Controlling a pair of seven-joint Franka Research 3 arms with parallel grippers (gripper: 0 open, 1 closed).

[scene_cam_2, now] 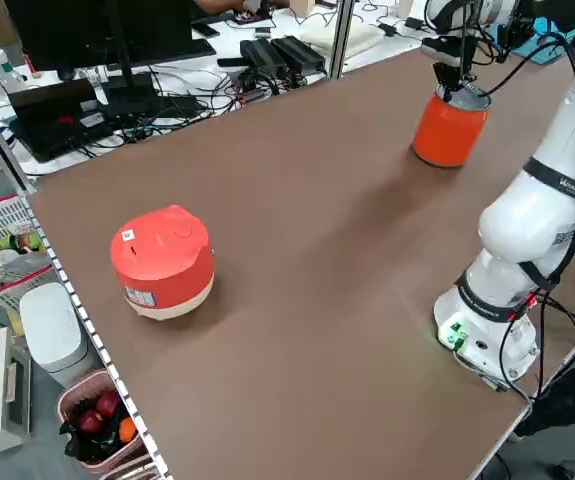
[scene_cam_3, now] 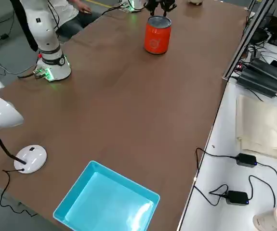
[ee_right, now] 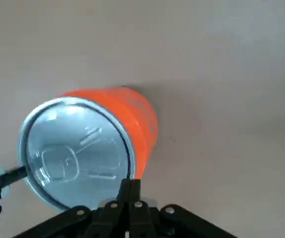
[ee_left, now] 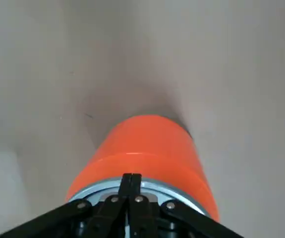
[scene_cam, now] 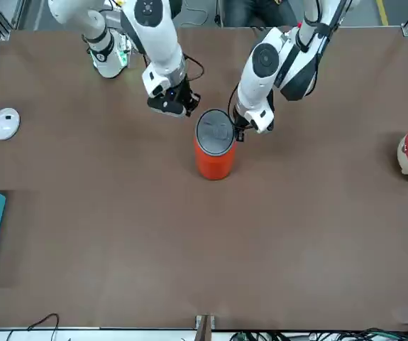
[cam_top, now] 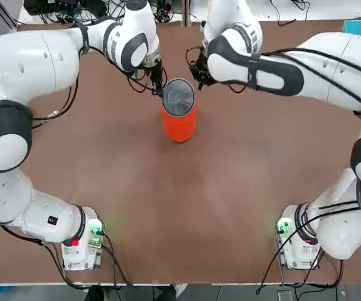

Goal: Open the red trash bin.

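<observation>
Left end effector [ee_left: 132,175] and right end effector [ee_right: 131,180], both closed, closely flank the red bin [cam_top: 179,123]

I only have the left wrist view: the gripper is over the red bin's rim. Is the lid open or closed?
Observer: Closed. The right wrist view shows the round grey lid sitting flat across the top of the red bin.

Operator: Where is the other gripper?

Observer: The right gripper is shut, with its tips at the rim on the bin's right side; your left gripper is on the left side.

Operator: Anything else on the table to watch for?

Observer: Yes, a red-and-white rounded object, well away from the bin toward the left side of the table.
</observation>
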